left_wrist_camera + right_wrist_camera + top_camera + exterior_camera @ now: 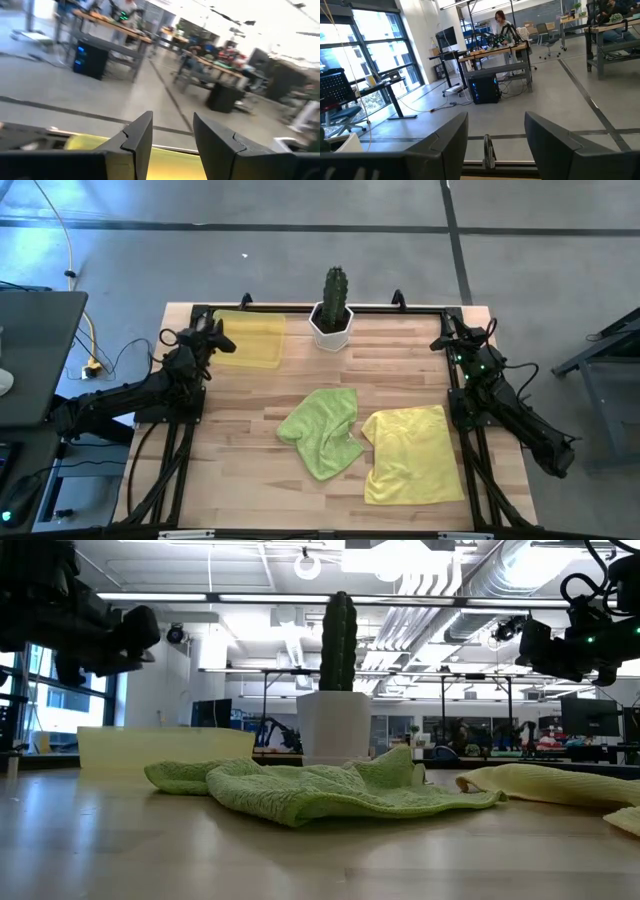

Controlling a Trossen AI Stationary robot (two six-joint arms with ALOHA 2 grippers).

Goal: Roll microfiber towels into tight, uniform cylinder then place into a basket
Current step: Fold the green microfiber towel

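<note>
A lime green towel [322, 430] lies crumpled on the table near the middle; it also shows in the low view [310, 790]. A pale yellow towel [412, 454] lies mostly flat to its right, and shows in the low view [545, 783]. The translucent yellow basket [250, 338] stands at the far left; its wall shows in the low view [165, 748]. My left gripper [226, 340] hovers at the basket's left end, open and empty, as the left wrist view [172, 135] shows. My right gripper [443, 340] is raised at the far right corner, open and empty, as the right wrist view [496, 135] shows.
A white hexagonal pot with a green cactus [333, 310] stands at the far edge between basket and right arm. A black frame [400, 306] runs along the table's far and side edges. Bare wood [250, 490] lies at the near left.
</note>
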